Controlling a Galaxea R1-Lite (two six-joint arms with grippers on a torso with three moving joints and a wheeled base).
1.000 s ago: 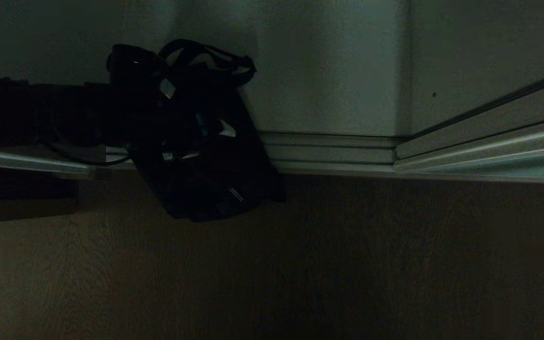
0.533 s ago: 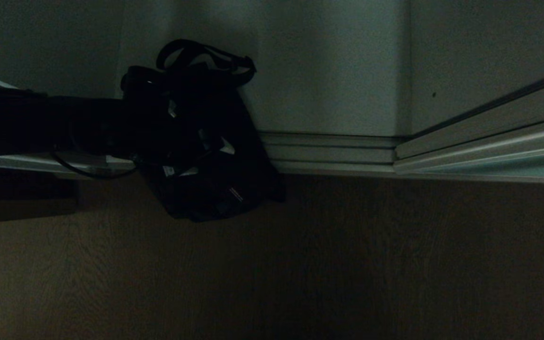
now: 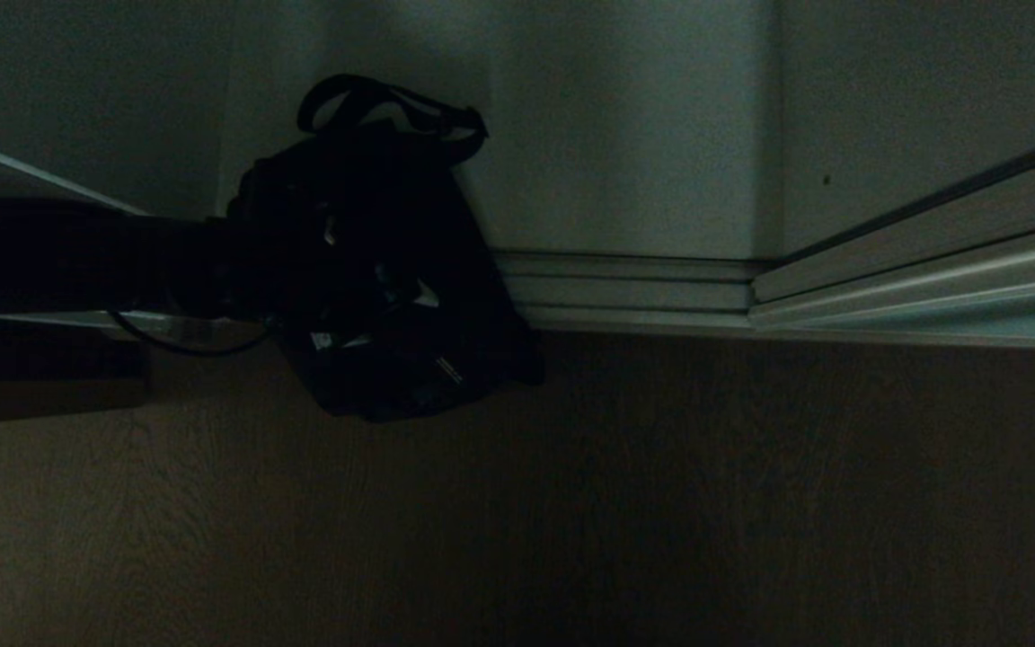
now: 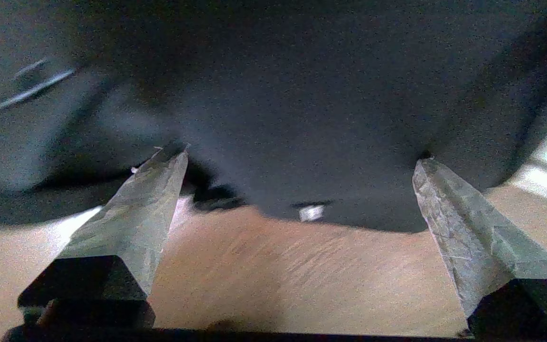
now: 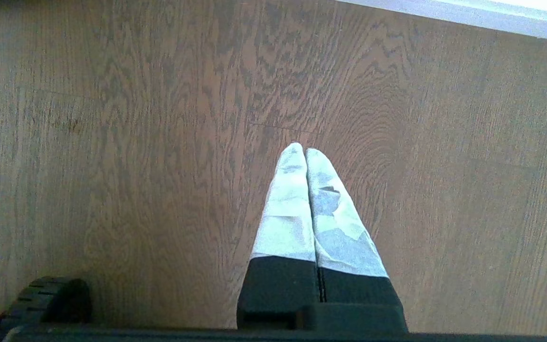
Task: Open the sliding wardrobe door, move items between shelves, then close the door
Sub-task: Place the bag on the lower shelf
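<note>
At the foot of the wardrobe, the black shoulder bag point(image 3: 392, 296) lies partly on the brown wood-grain floor point(image 3: 661, 503) and partly across the pale metal track rails point(image 3: 634, 292) at the wardrobe's base. Its strap point(image 3: 392, 103) loops upward against the pale panel point(image 3: 625, 135) behind it. A small light label point(image 3: 447, 368) shows on the bag's lower face.

The left arm point(image 3: 77, 256) enters from the left side of the head view and reaches level to the bag; a thin dark cable point(image 3: 185, 346) hangs in a loop beneath it. In the head view the left tool is lost against the dark fabric. In the left wrist view the left tool point(image 4: 302, 161) is released, its two taped fingers point(image 4: 145, 209) spread wide, both tips at or against the bag's black fabric point(image 4: 302, 104). Whether the tips press into the fabric or merely meet it cannot be told. The fingers do not close on the bag. A small pale tag point(image 4: 311, 212) sits at the bag's lower edge, between the two fingers, just above the floor.

The right tool point(image 5: 304, 154) appears only in the right wrist view. It is clenched, fingers pressed together with nothing between them, pointing over the wood-grain floor. A pale rail edge point(image 5: 468, 14) runs across the far corner of that view. A black ribbed part point(image 5: 50, 294) shows at the near corner.

The sliding wardrobe door cannot be identified with certainty among the pale panels in the head view.
</note>
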